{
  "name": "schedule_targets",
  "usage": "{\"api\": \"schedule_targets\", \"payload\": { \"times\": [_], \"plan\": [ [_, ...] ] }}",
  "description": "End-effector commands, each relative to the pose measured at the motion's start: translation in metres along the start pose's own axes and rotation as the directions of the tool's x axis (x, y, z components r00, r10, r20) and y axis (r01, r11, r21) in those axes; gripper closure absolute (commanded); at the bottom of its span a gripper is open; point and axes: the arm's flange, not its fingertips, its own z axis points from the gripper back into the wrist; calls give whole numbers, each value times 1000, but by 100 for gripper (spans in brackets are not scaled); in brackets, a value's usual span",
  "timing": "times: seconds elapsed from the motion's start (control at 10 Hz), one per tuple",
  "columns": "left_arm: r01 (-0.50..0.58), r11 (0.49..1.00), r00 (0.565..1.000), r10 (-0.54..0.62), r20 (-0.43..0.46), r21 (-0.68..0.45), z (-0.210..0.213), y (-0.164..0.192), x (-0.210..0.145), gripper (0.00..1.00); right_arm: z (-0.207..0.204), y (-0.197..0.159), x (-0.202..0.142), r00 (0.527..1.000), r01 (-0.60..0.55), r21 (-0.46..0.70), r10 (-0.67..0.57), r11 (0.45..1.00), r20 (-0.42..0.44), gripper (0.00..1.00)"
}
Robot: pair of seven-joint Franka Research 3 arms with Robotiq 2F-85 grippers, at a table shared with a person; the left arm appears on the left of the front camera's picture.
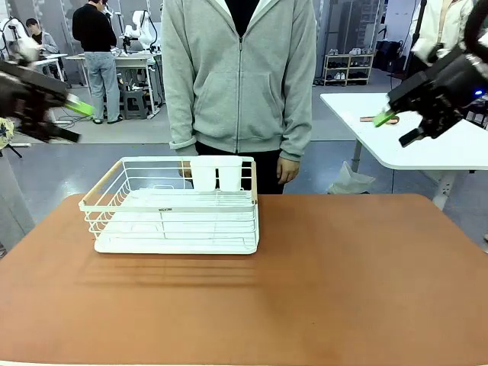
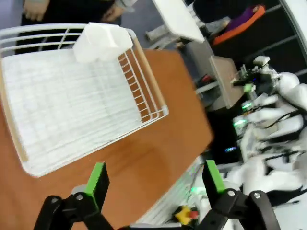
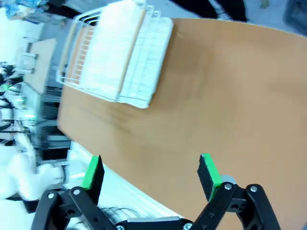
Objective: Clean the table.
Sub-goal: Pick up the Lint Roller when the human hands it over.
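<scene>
Both pairs of jaws are held wide apart, with nothing gripped. The left gripper (image 1: 72, 122) is raised at the left edge and the right gripper (image 1: 398, 128) at the right, both well above the table (image 1: 343, 282). A white wire rack (image 1: 175, 206) is set on its far-left part, and a person (image 1: 240, 84) stands behind it.

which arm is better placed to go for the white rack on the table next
Left, probably. The white wire rack sits on the left half of the table, nearer the left gripper. The right gripper hangs at the far right. Both are raised, open and empty.
</scene>
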Motion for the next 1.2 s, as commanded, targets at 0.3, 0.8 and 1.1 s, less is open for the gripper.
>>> {"api": "schedule_targets", "payload": {
  "times": [0.3, 0.8, 1.1],
  "plan": [
    [-240, 961, 958, 257, 129, -136, 116, 56, -29, 0, 84, -101, -45, 899, 355, 391, -425, 849, 106, 0],
    [-381, 915, 918, 392, 65, -129, 146, 93, -43, 0, 98, -137, -79, 909, 354, 398, -412, 846, 67, 0],
    [-413, 902, 902, 424, 76, -124, 147, 95, -40, 0, 102, -149, -92, 895, 369, 425, -440, 827, 79, 0]
  ]
}}
